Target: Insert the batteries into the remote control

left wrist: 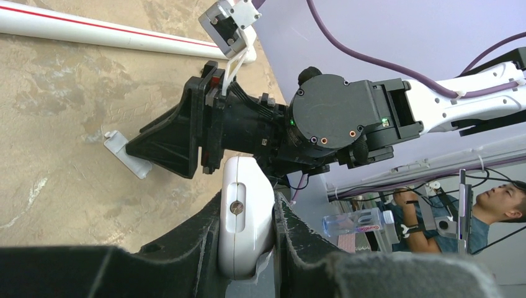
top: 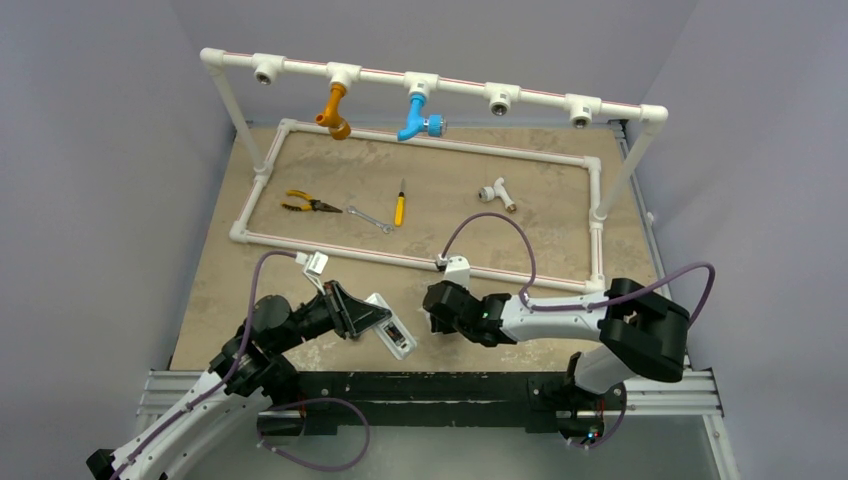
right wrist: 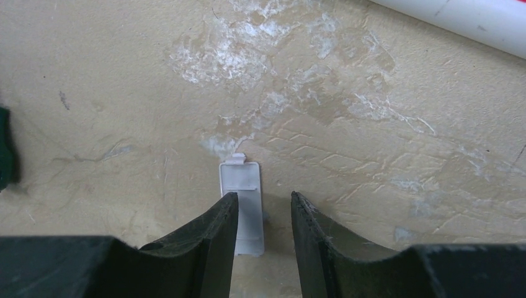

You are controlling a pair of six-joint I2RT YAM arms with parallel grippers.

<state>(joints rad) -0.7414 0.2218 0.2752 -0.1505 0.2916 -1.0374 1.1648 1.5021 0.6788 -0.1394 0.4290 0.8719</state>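
Near the bench's (top: 470, 205) front edge, the left jaws clamp the remote control (left wrist: 245, 217) while the right jaws stand half-open over a small white cover (right wrist: 242, 180).

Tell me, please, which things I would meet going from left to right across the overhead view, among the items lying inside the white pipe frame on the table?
From the left: yellow-handled pliers → silver wrench → yellow-handled screwdriver → white pipe tee.

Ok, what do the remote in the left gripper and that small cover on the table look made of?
Remote control: white plastic, smooth, slightly glossy; rounded moulded edges and a soft sheen. Cover: probably thin white plastic, matte; it has a moulded clip tab.
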